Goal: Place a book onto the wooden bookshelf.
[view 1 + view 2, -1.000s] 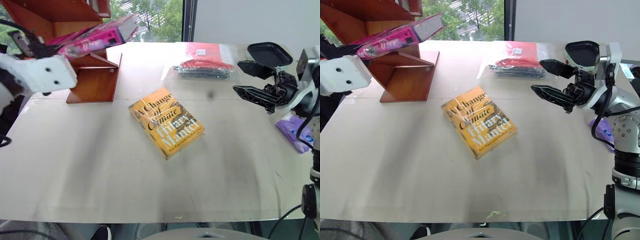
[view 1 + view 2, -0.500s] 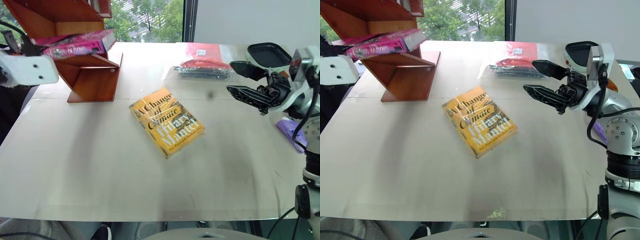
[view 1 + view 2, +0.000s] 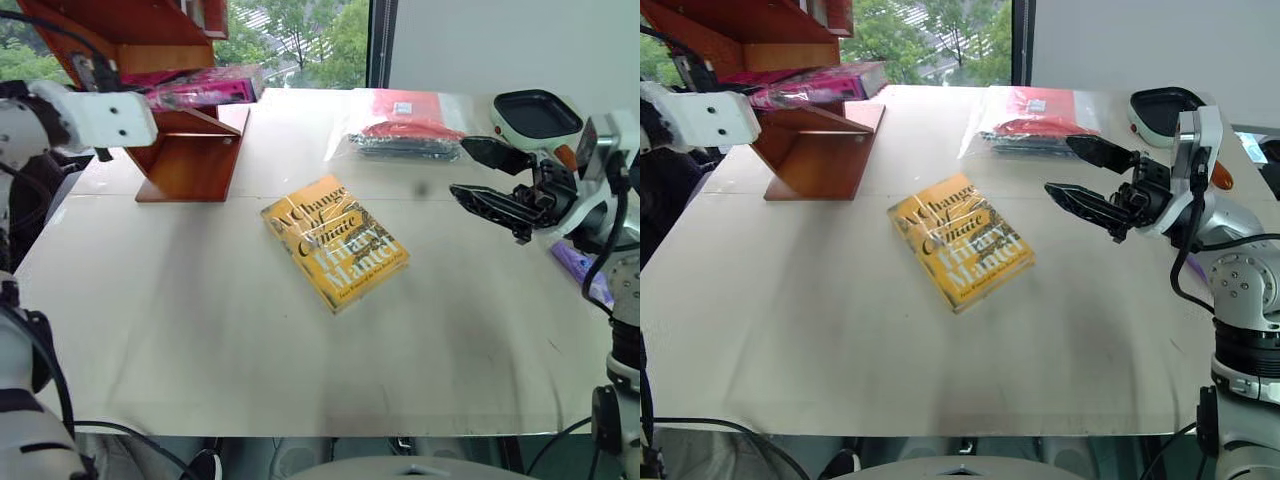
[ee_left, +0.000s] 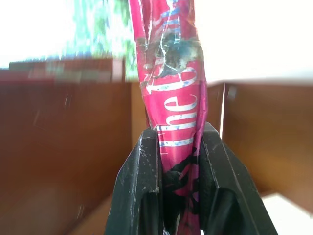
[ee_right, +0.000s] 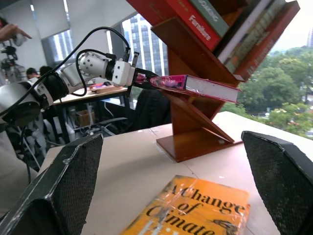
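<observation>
At about ten o'clock of the tabletop (image 3: 200, 330) stands the wooden bookshelf (image 3: 190, 160), and there we see our left gripper (image 4: 178, 161) with its jaws clenched on the spine end of the book (image 3: 205, 90). The book is magenta-pink, held nearly level, with its free end reaching over the bookshelf's slanted lower board toward three o'clock. From the right wrist view the book (image 5: 195, 84) looks to lie along the top edge of that board, though we cannot tell whether it rests on the wood or hangs just above it. Higher shelves in that view carry other books (image 5: 205, 19) leaning on a slant.

Our right gripper (image 3: 1090, 175) hovers at three o'clock above the tabletop, its jaws released and wide apart, with nothing between them. It points toward nine o'clock.

Near the middle of the tabletop lies a yellow-orange paperback (image 3: 333, 242) with large white lettering, turned askew, well apart from both grippers. At one o'clock sits a clear plastic bag (image 3: 405, 135) holding something red and dark. A black-and-white dish-like object (image 3: 535, 112) stands at the two o'clock edge.
</observation>
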Robot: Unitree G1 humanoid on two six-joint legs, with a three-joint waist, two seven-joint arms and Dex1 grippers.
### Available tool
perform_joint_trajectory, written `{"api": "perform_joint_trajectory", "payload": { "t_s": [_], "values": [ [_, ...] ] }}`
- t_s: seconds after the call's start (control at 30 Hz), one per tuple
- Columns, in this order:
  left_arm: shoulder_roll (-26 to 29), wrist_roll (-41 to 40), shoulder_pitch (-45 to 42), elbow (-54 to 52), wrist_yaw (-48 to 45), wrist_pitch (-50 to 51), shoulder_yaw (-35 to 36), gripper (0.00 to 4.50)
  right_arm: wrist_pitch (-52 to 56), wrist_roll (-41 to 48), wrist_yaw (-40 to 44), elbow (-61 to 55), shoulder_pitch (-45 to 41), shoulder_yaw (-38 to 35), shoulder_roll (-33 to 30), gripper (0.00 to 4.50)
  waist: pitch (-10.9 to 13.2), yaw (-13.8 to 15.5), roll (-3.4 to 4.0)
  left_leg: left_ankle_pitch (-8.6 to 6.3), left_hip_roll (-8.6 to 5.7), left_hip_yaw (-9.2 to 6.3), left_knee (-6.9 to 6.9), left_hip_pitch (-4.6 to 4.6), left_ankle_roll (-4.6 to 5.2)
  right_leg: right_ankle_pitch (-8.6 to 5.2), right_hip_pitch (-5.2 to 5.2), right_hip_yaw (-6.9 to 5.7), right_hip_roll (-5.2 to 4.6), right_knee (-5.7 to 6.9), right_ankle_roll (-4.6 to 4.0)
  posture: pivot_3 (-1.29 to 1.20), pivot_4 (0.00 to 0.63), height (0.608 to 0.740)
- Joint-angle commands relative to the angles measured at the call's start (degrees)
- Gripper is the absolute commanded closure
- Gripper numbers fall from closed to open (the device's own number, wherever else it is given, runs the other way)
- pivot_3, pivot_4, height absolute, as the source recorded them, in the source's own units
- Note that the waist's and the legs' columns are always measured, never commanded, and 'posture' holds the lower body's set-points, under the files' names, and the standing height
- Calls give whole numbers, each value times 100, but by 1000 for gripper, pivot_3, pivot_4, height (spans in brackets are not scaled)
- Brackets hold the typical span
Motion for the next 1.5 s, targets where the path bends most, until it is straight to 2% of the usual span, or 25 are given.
{"api": "perform_joint_trajectory", "payload": {
  "t_s": [0.03,0.33,0.47,0.67,0.73,0.87,0.97,1.0,1.17,1.4,1.5],
  "values": [
    [30,66,-140,185,34,4,-45,4233,-154,60,-84,-238,36,-223,-73,0,0,-72,0,0,-1,1,0,-1,-1,-1,-2,4,0,-2,1,0,150,740],
    [142,1744,-1388,1576,1164,625,-978,4233,-322,30,-175,-272,135,-185,6,0,6,-145,-10,-19,-4,10,-7,1,31,-3,-13,14,6,-3,7,0,150,740],
    [60,2023,-1753,2037,1523,824,-1226,4233,-399,16,-211,-317,224,-194,17,0,9,-138,-16,-19,-3,11,-5,3,31,-3,-14,16,5,-4,7,0,150,740],
    [7,2023,-1904,2352,1584,1044,-1351,4233,-506,26,-277,-385,367,-232,12,0,9,-187,-19,-18,2,16,-5,16,30,-3,-15,24,10,7,6,0,150,740],
    [27,2019,-1899,2366,1626,1136,-1345,3259,-534,16,-286,-390,400,-233,11,0,9,-220,-19,-18,4,16,-5,18,30,-3,-15,24,11,11,6,0,150,740],
    [165,1951,-1749,2310,1619,1271,-1258,1708,-578,3,-287,-401,472,-229,-13,0,7,-242,-32,-18,4,16,-4,13,29,-3,-18,26,11,7,6,0,150,740],
    [266,1855,-1591,2205,1663,1316,-1185,280,-592,-4,-278,-391,488,-229,-21,0,7,-238,-31,-18,4,20,-6,9,28,-3,-17,31,2,6,7,0,150,740],
    [310,1802,-1506,2146,1669,1335,-1144,15,-596,-13,-269,-379,487,-223,-24,0,7,-237,-31,-18,4,21,-6,9,28,-4,-17,31,-2,5,8,0,150,740],
    [582,1435,-913,1627,1988,1503,-697,15,-607,-56,-216,-299,429,-140,-12,0,7,-243,-32,-19,0,27,-5,14,30,-8,-18,32,-19,5,16,0,150,740],
    [869,633,418,431,1582,1877,50,15,-607,-101,-89,-142,295,-75,-63,0,7,-190,-48,-17,2,21,-3,6,27,-8,-23,25,-22,9,15,0,150,740],
    [785,-4,810,-222,1889,1802,756,15,-624,-149,-4,-100,290,-27,-93,0,8,-133,-52,-11,1,20,-2,0,17,-8,-24,24,-26,5,16,0,150,740]
  ]
}}
